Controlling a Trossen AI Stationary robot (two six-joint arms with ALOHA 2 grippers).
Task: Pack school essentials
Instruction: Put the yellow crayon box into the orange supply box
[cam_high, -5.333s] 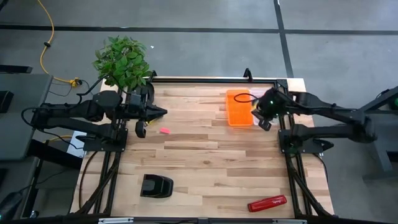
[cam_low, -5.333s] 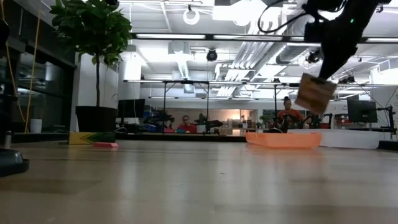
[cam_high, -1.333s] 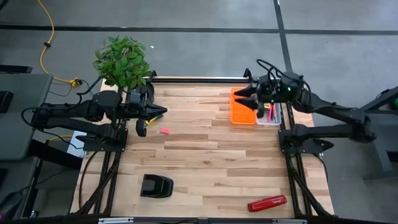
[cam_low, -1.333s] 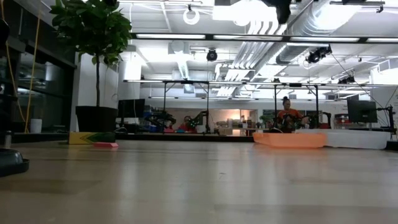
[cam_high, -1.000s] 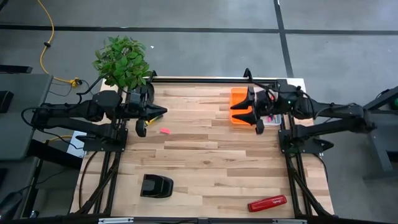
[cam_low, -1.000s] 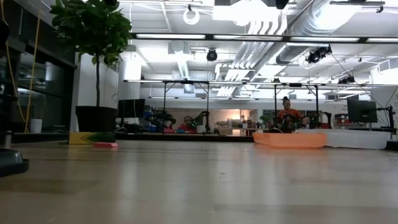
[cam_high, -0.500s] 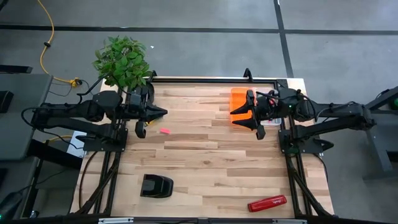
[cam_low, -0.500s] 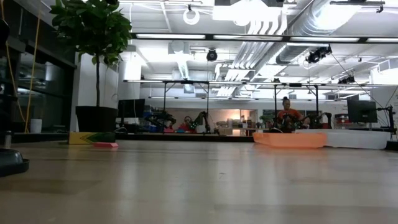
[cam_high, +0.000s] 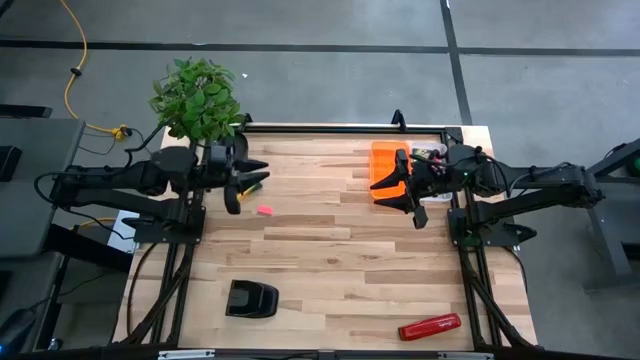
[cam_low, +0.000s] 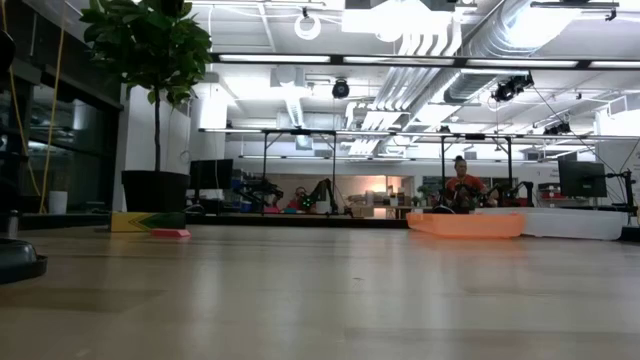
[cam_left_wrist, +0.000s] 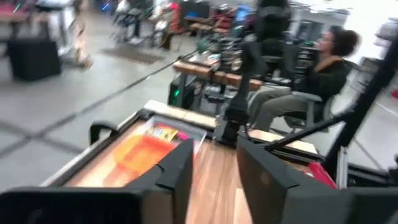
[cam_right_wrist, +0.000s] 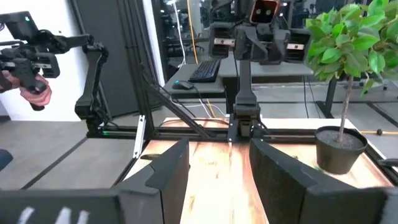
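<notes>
A yellow-green crayon box (cam_high: 251, 186) lies flat on the table at the far left, also showing in the low view as the crayon box (cam_low: 136, 222). My left gripper (cam_high: 247, 184) hovers over it, open, with nothing between its fingers (cam_left_wrist: 214, 152). A tiny pink eraser (cam_high: 264, 210) lies on the table beside the box. At the far right an orange tray (cam_high: 382, 158) sits next to a clear container (cam_high: 432, 154) holding a yellow packet and a pink item. My right gripper (cam_high: 396, 197) hangs open over the tray's near end, and its wrist view shows an empty gap (cam_right_wrist: 217, 149).
A potted plant (cam_high: 198, 98) stands at the far left corner. A black blocky object (cam_high: 250, 298) sits near the front left, and a red stapler (cam_high: 430, 327) near the front right. Bare wood lies in the table's middle (cam_high: 330, 250).
My left gripper has opened: its fingers met in a point before and now stand apart. It has kept its place over the crayon box. My right gripper has come a little toward the table's near edge over the orange tray, now open.
</notes>
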